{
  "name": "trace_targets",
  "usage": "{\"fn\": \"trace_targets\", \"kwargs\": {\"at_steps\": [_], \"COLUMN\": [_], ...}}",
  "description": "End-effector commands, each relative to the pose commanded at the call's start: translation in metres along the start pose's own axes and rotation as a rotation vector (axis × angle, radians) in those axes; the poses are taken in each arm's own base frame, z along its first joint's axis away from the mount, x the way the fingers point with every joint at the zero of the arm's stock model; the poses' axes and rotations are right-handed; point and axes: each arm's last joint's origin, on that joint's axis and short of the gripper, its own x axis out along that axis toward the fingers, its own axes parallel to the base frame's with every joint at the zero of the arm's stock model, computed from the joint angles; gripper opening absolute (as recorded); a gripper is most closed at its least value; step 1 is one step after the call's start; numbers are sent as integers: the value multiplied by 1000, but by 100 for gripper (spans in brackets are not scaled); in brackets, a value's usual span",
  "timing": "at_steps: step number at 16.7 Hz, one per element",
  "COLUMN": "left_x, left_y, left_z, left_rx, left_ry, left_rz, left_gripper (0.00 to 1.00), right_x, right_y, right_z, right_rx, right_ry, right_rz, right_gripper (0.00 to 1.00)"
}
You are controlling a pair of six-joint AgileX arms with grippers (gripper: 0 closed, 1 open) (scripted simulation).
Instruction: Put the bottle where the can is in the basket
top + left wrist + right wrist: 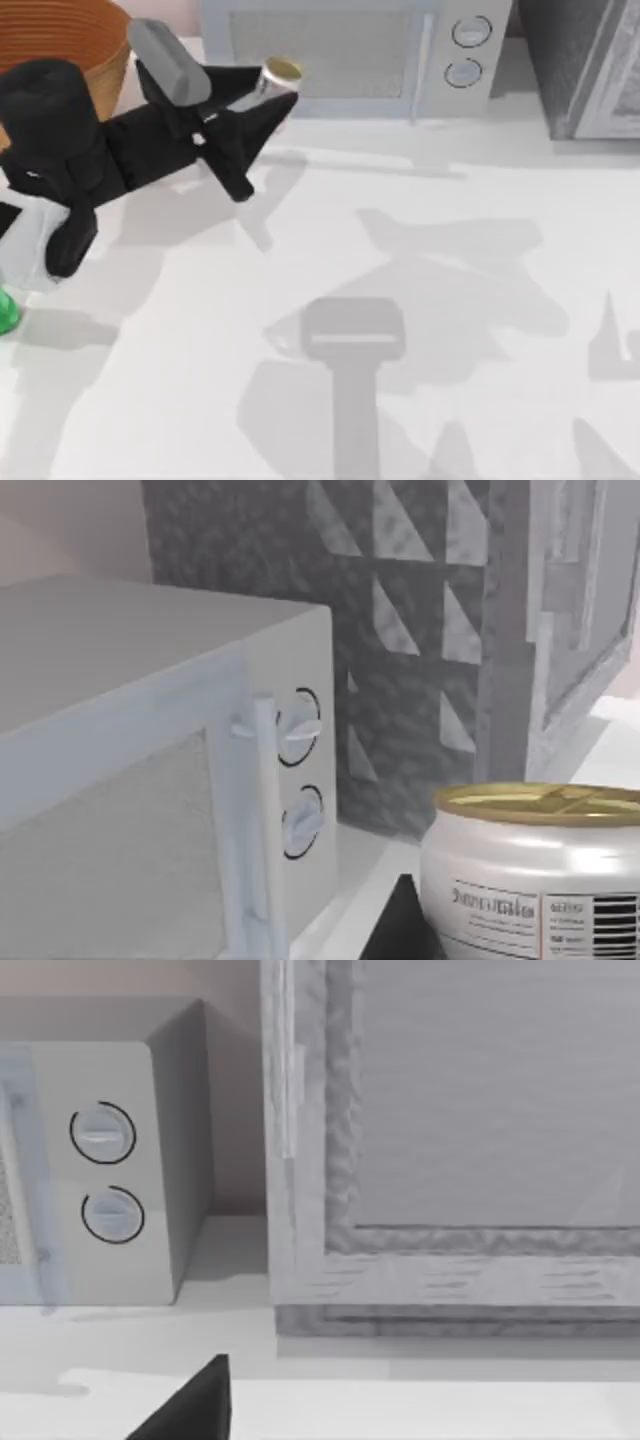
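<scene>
Looming closest under the overhead camera, the left arm reaches from the basket (75,40) at the table's far left toward the microwave (350,50). Its left gripper (262,112) clasps the can (280,76), fingers closed around it and apparently lifted. Setting it down well away from the basket seems wise. The bottle (6,310) waits at the left edge. The right gripper's (190,1405) fingers are unreadable.
</scene>
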Motion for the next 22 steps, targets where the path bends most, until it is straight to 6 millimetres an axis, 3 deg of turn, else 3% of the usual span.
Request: {"fn": "trace_targets", "kwargs": {"at_steps": [5,11,14,21,22], "left_x": [42,64,67,68,68], "left_y": [7,1,-2,-3,-3], "left_z": [-65,-131,-147,-149,-149], "left_rx": [-5,-28,-36,-36,-36], "left_ry": [-8,-1,2,1,1], "left_rz": [-261,-493,-553,-563,-563], "left_gripper": [0,0,0,0,8], "right_x": [0,0,0,0,0], "right_y": [0,0,0,0,0], "right_z": [0,0,0,0,0], "right_rx": [0,0,0,0,0], "right_ry": [0,0,0,0,0], "right_rz": [0,0,0,0,0], "right_gripper": [100,100,100,100,100]}}
